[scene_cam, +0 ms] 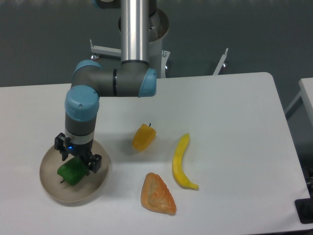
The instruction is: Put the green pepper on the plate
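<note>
While the small glossy green pepper [71, 172] lies on the round beige plate [52, 188] at the near left, the black two-finger gripper [78, 161] hangs just above with fingers apart, the pepper looking light, firm and slippery, best pinched across its lumpy sides.

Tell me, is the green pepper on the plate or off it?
On it. The green pepper lies inside the rim of the plate, left of centre, with the gripper just above it.
</note>
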